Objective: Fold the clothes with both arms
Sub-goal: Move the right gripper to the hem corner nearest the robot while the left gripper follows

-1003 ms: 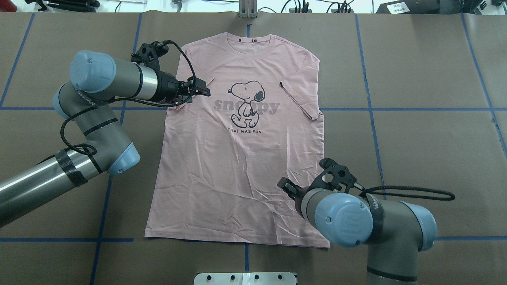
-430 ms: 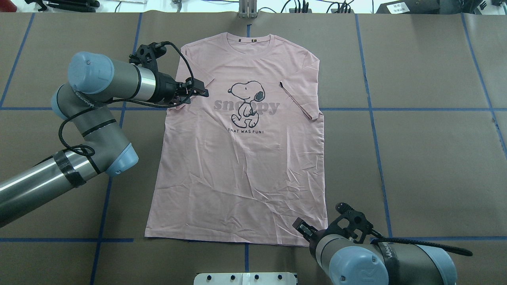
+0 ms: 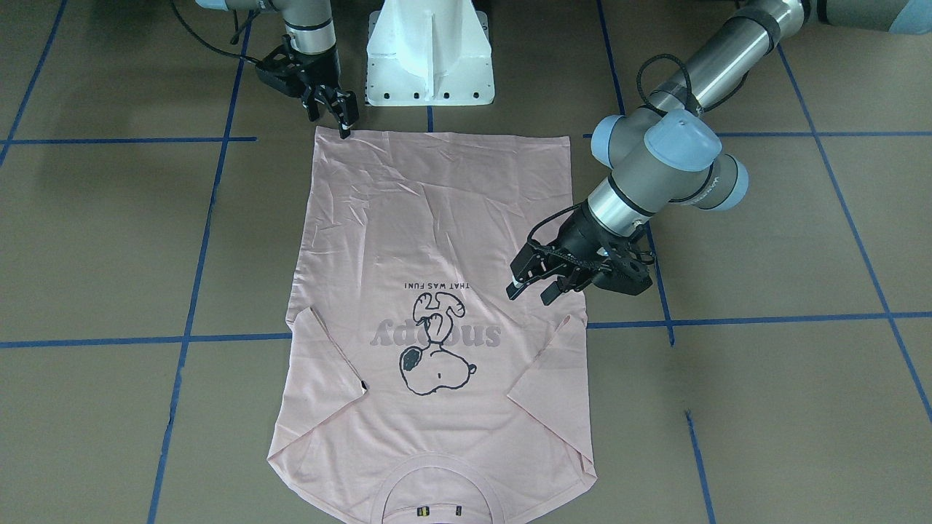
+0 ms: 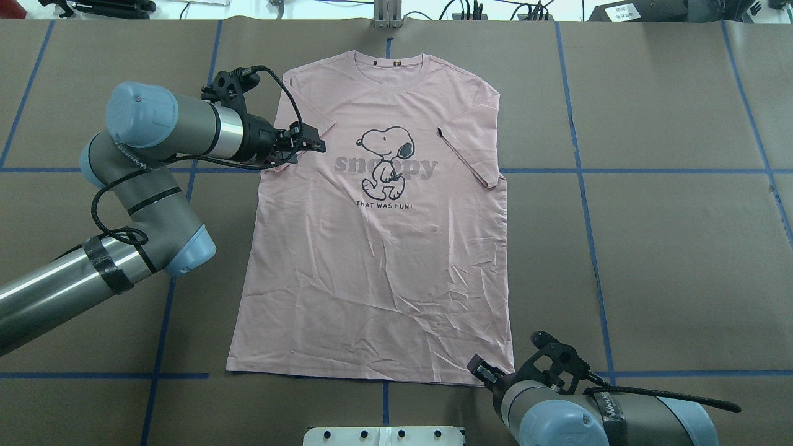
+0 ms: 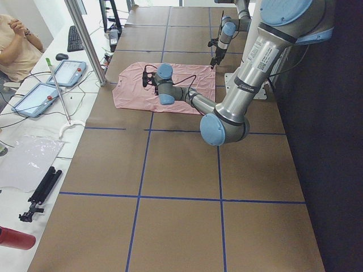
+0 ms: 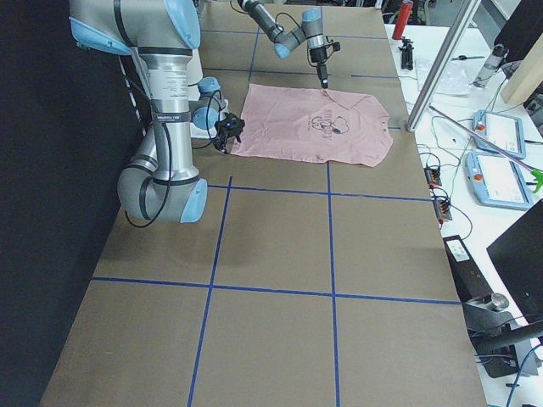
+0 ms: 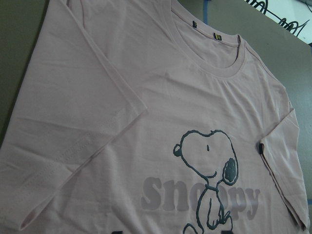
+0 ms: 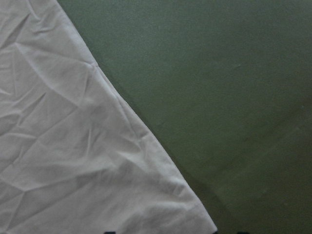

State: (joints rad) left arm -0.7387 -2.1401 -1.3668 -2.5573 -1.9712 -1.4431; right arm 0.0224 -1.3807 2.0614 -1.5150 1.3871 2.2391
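Looks like the reach ahead of the first fold, with nothing gripped yet. Hovering with the left gripper [image 3: 529, 295] some way above the shirt [image 4: 372, 260] beside one sleeve, fingers [image 3: 517, 280] spread; not touching the cloth. Poised with the right gripper [image 3: 331, 116] at the opposite hem corner, nearest the base [image 3: 429, 58], fingers spread too, framing that corner in the wrist view. As for the shirt: flat, print up, sleeves folded in, mid-table, collar away from the robot.

Calls next, most likely, for lowering both grippers onto the fabric, pinching sleeve edge and hem corner, then lifting together so as not to drag or bunch the cloth. Worth catching both layers at the hem.

Underneath, a brown table [image 4: 650, 248] crossed by blue tape lines [image 4: 650, 170]. Beyond the far edge, benches with tablets [image 5: 71, 72], a keyboard [image 5: 75, 38] and a seated person [image 5: 14, 45].
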